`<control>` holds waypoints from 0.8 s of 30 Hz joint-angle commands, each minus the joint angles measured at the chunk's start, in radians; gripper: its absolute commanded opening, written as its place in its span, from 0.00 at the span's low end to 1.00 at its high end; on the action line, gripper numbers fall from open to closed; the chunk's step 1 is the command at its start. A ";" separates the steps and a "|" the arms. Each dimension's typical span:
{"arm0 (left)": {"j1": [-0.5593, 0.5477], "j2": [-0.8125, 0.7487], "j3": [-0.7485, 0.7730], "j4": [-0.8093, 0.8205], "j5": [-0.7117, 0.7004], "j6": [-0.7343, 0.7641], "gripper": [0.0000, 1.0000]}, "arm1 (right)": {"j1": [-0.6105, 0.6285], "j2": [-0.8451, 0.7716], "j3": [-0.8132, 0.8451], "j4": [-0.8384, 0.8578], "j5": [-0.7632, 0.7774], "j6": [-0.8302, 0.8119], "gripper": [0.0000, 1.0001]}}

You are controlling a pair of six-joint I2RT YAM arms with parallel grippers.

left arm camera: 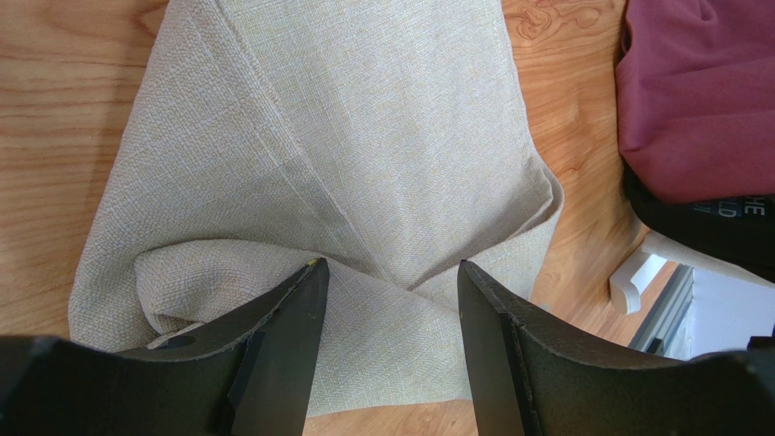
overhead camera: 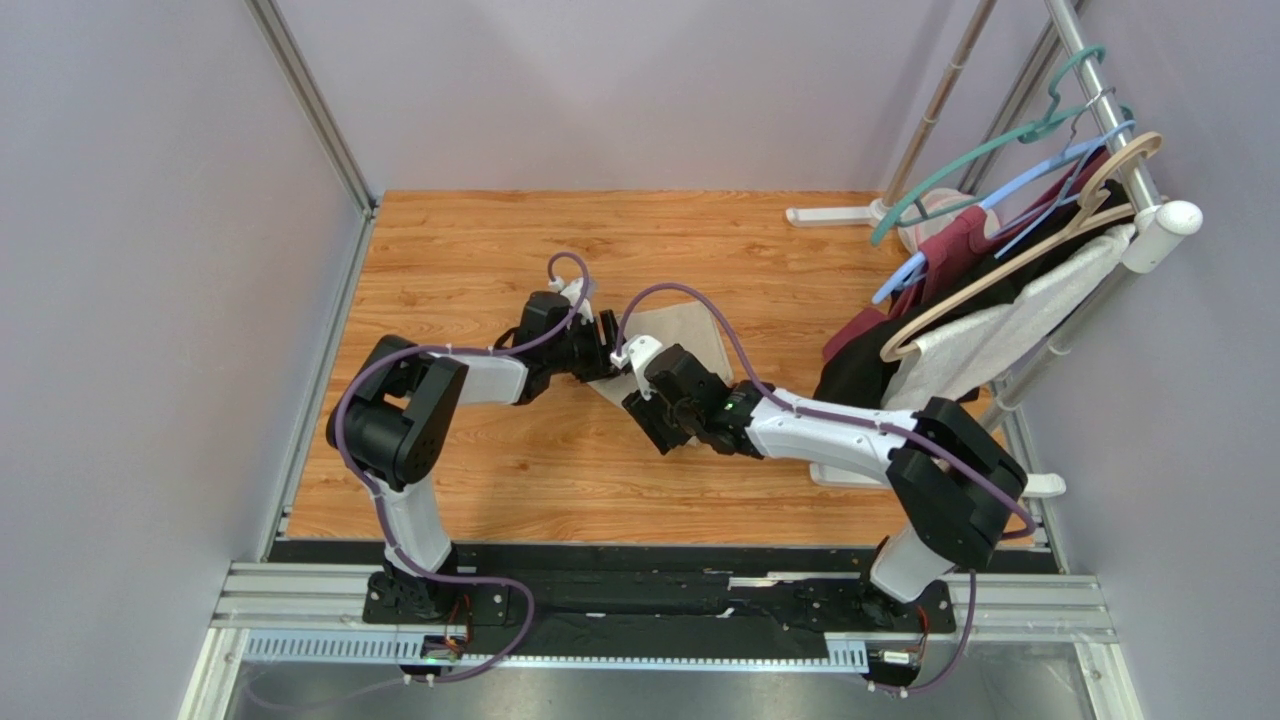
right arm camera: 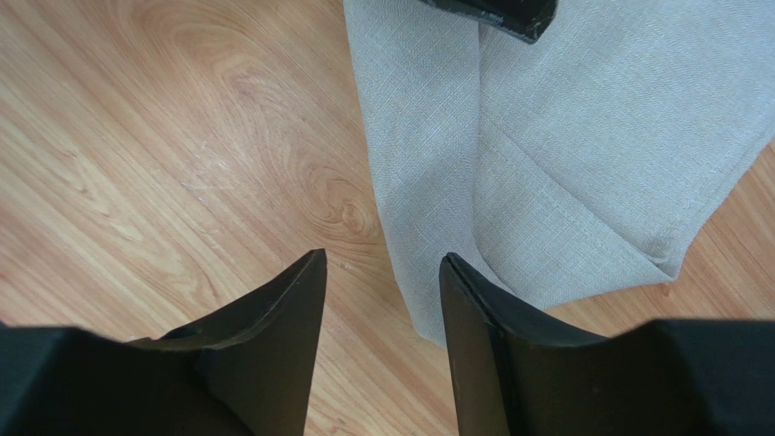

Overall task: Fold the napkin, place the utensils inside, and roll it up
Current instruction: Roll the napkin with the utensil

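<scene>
seen from above, two robot arms reached in from the near edge of a wooden surface (overhead camera: 481,255) and met near its middle, over a beige napkin (overhead camera: 694,333). the napkin lay flat on the wood, folded over itself into a narrower shape, and most of it showed just beyond the two wrists. the left claw (overhead camera: 604,348) sat at the napkin's left edge, with the right claw (overhead camera: 649,393) just beside it at the near corner.

from the left wrist, the left claw's fingers (left arm camera: 289,327) stood spread, low over the cloth, with napkin filling the gap between them. they pinched nothing that could be seen. a long fold line ran diagonally up the fabric, and a loose flap bunched up beside the left finger.

from the right wrist, the right claw was spread too, pinching nothing. one finger hung over bare wood and the other (right arm camera: 473,309) over the napkin's edge, where the folded layers ended in a corner. the dark tip of the left claw showed at the top of that view, over the napkin.

at the right side of the surface stood a clothes rack (overhead camera: 1177,219) with hangers (overhead camera: 977,159) — a maroon garment (overhead camera: 954,248), a white garment (overhead camera: 977,342) and a black garment (overhead camera: 849,375) hung there, near the napkin but apart from it.
</scene>
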 commanded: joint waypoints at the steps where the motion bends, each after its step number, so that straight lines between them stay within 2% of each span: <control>1: -0.005 0.014 -0.016 -0.059 -0.005 0.017 0.64 | 0.014 0.040 -0.009 0.071 0.013 -0.055 0.48; 6: -0.006 0.019 -0.007 -0.068 -0.002 0.020 0.64 | 0.016 0.085 -0.009 0.082 0.042 -0.064 0.42; 14: -0.005 0.028 0.010 -0.078 0.006 0.031 0.64 | 0.013 0.160 -0.002 0.070 0.105 -0.053 0.41; 18: -0.005 0.029 0.013 -0.076 0.010 0.037 0.64 | -0.012 0.198 0.004 0.047 0.083 -0.030 0.41; 24: -0.005 0.014 0.027 -0.070 0.027 0.037 0.66 | -0.067 0.241 0.019 -0.021 -0.076 0.037 0.23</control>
